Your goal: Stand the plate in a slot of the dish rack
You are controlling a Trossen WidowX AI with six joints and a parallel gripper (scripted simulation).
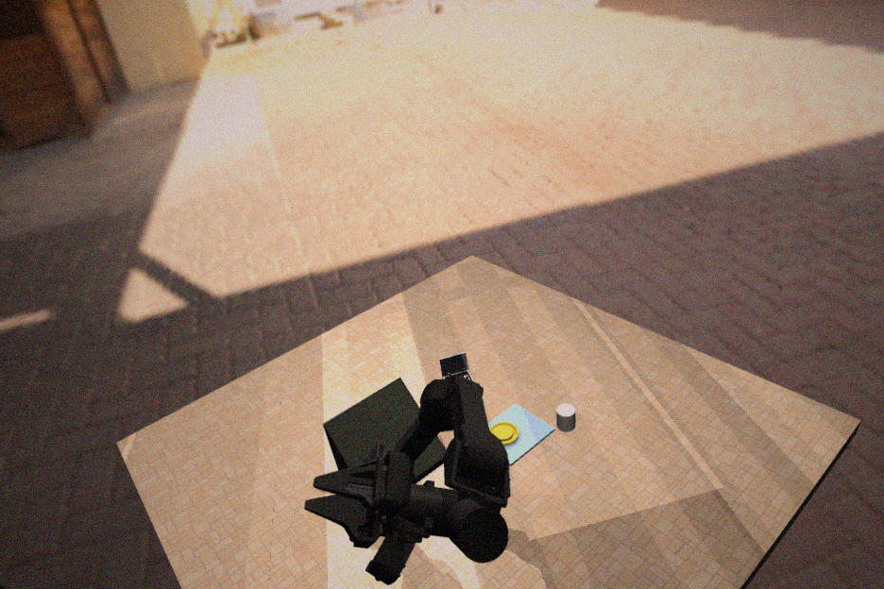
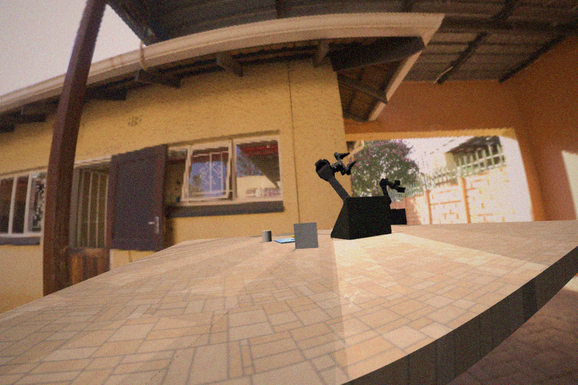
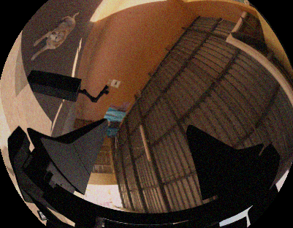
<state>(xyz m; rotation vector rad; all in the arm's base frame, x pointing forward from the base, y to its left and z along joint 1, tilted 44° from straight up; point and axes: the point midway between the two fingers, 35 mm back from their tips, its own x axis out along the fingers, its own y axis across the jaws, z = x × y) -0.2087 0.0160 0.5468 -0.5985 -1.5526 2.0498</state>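
The yellow plate [image 1: 504,432] lies flat on a light blue mat [image 1: 535,425] [image 2: 283,240] on the table, just right of the arm. A small grey box-like thing [image 1: 454,364] [image 2: 305,235] stands behind the mat; I cannot tell its rails from here, though it may be the dish rack. My gripper [image 1: 311,494] [image 2: 346,160] [image 3: 148,127] is raised high above the table, far from the plate, and points up at the roof. Its fingers are wide open with nothing between them. The plate does not show in the wrist view.
A grey cylinder [image 1: 566,416] [image 2: 266,235] stands right of the mat. A large dark block [image 1: 370,420] [image 2: 362,216] sits left of the arm. The table [image 1: 665,451] reaches well out on the right and front.
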